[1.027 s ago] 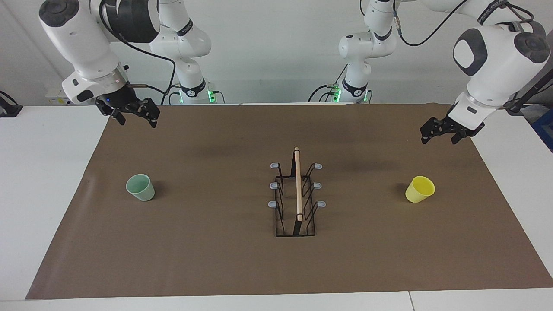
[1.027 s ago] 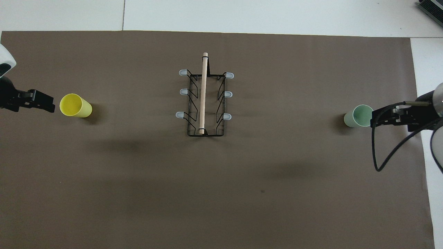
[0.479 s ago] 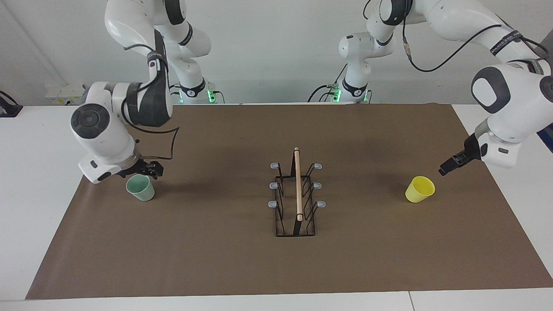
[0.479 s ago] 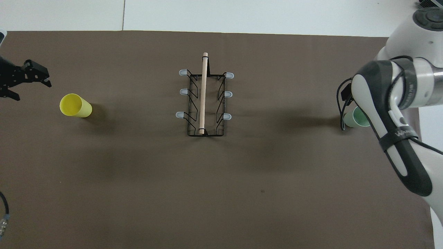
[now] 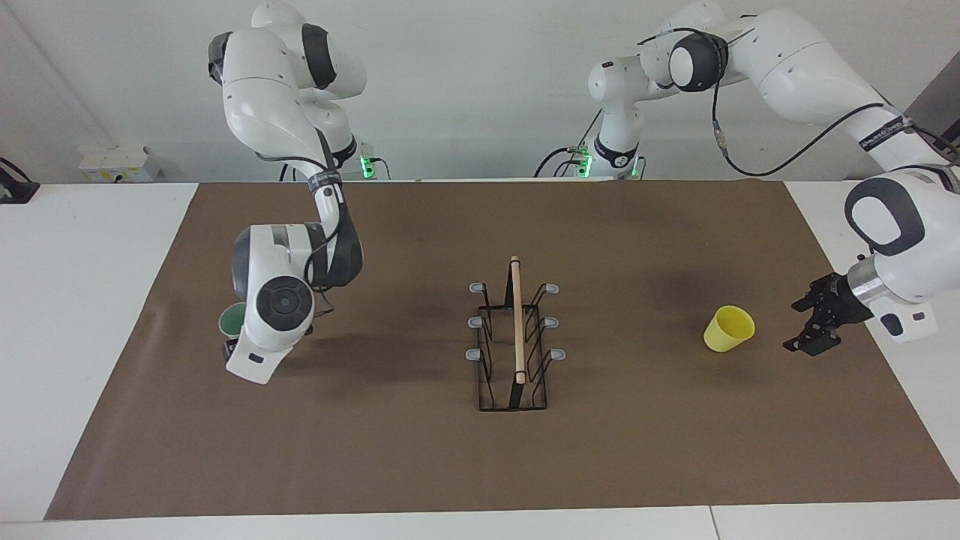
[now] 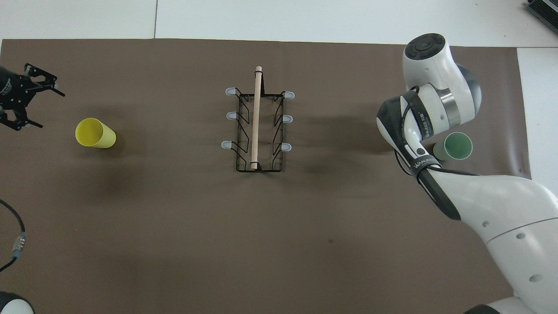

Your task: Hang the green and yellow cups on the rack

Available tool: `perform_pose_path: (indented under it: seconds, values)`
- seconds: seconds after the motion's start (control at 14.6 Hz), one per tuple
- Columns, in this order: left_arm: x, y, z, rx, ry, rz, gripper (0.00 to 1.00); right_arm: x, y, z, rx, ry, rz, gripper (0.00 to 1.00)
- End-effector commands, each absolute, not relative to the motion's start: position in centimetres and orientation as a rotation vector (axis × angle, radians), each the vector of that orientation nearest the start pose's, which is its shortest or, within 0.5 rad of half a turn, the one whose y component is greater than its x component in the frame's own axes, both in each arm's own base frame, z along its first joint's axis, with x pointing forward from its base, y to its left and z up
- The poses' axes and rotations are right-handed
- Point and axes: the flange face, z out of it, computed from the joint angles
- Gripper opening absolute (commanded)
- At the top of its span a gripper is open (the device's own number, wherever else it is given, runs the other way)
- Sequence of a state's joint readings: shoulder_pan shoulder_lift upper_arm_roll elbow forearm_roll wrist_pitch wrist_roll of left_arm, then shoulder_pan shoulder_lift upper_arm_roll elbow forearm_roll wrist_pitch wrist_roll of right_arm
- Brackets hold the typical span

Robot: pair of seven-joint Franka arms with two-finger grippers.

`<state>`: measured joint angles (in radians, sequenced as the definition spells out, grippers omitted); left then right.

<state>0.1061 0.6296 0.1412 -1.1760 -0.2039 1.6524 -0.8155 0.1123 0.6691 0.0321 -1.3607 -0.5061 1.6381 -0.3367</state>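
Brown paper (image 5: 420, 465) covers most of the white table (image 5: 82, 247), and the wire rack (image 5: 514, 352) stands at its middle with all its prongs bare.

Toward the left arm's end, the yellow cup (image 5: 728, 328) sits upright on the paper. The left arm sweeps out wide from its base and bends down low, its wrist level with the cup. The left claw (image 5: 814, 324) hangs just beside the cup, on the side away from the rack, pointing at it, fingers spread wide and holding nothing.

Toward the right arm's end, the green cup (image 6: 454, 146) stands upright too. The right arm folds steeply down over it, and its bulky white wrist blocks most of the cup from across the table. The right claw (image 5: 232, 349) is almost wholly hidden under that wrist, right at the cup; I cannot see how its fingers stand or whether they touch the cup.
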Motion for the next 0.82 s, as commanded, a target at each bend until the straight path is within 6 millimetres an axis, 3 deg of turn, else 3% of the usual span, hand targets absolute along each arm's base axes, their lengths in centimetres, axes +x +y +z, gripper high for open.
perform_pose_path:
  seconds: [0.0,0.14,0.41,0.62,0.75]
  values:
    - [70.7,15.0,39.8,-2.629,-1.915,0.320,1.00,67.3,5.2,30.0,-3.138,-1.499,1.002,1.00]
    - [70.0,16.4,38.4,-2.531,-2.075,0.355,1.00,66.6,6.3,28.9,-2.979,-1.765,1.122,1.00]
    - [68.5,19.3,34.8,-2.331,-2.396,0.486,1.00,63.8,8.0,26.3,-2.756,-2.105,1.381,1.00]
    - [65.0,19.8,32.0,-2.225,-2.563,0.650,1.00,62.1,9.4,23.9,-2.610,-2.370,1.586,1.00]
    - [63.1,20.2,30.9,-2.148,-2.703,0.734,1.00,61.5,10.3,22.9,-2.564,-2.447,1.646,1.00]
